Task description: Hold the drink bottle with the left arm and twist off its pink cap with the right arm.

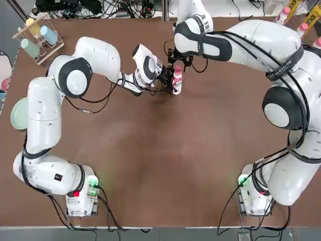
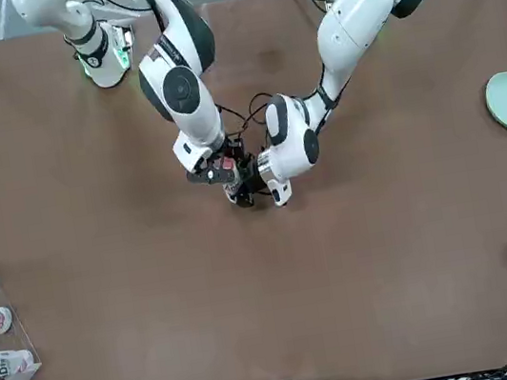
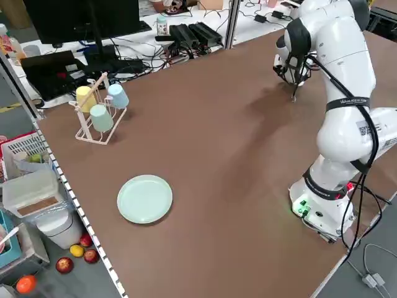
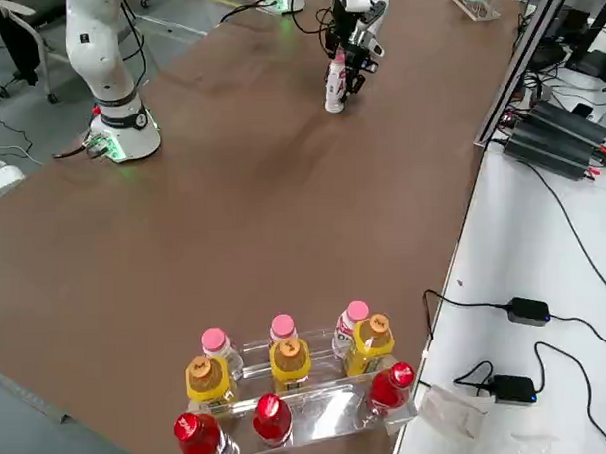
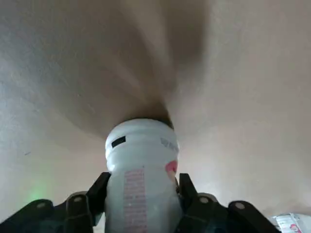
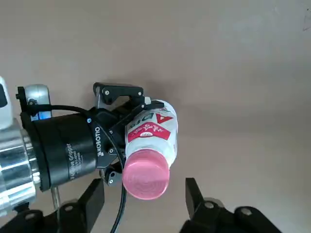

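Robotics laboratory with a bimanual work table.
Two white jointed arms are mounted along one edge of a broad brown table, the principal evidence of a laboratory. Beside the table, a white bench carries a dark monitor, black power adapters and tangled cables. Metal posts rise at the table edge, and grey flooring lies around it. Household props, namely a rack of cups, a pale green plate and a clear rack of capped bottles, share the tabletop.
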You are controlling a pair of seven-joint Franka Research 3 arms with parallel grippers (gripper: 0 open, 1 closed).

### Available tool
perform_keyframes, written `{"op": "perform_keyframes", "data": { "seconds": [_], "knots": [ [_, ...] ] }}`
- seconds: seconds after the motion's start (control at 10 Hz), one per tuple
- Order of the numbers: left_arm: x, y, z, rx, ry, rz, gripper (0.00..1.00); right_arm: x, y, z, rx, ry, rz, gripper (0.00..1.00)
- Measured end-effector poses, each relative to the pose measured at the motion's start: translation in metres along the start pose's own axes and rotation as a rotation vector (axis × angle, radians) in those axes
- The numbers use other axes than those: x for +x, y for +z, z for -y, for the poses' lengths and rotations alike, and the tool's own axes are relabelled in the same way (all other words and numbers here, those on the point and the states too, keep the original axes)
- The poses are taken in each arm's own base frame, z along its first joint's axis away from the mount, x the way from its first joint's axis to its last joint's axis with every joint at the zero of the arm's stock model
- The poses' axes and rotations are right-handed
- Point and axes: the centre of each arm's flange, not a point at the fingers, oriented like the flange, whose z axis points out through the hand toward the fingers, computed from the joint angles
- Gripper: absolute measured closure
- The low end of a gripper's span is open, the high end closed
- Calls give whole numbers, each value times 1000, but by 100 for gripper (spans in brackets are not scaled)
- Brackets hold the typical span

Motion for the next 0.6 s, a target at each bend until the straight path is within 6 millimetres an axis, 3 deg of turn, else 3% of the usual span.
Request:
{"op": "perform_keyframes", "data": {
  "seconds": [0.6],
  "knots": [
    [0,0,0,0,-4,0,37,3,12,1,-6,4,2,33]
  ]
}}
